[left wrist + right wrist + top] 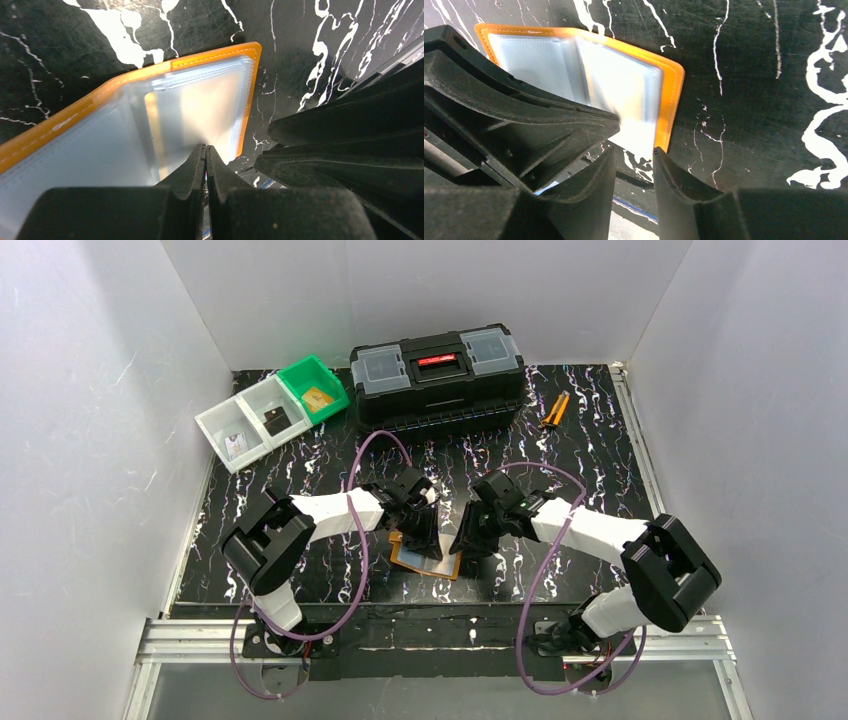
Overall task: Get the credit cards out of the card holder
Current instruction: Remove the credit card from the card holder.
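The orange card holder [425, 562] lies open on the black marbled table between my two arms, its clear plastic pockets [200, 100] facing up. A tan strip [152, 125] shows through one pocket; I cannot make out any other credit cards inside. My left gripper [205, 148] is shut, its tips resting on the edge of a clear pocket. Whether a plastic leaf is pinched between them I cannot tell. My right gripper [634, 150] stands partly open at the holder's near corner [671, 95], with only table between its fingers. In the top view the two grippers [425, 525] [470, 540] nearly touch.
A black toolbox [437, 375] stands at the back. Orange-handled pliers [555, 410] lie to its right. At back left, a white bin [245, 425] and a green bin [312, 388] hold cards, one gold-tan [318, 398]. White walls enclose the table.
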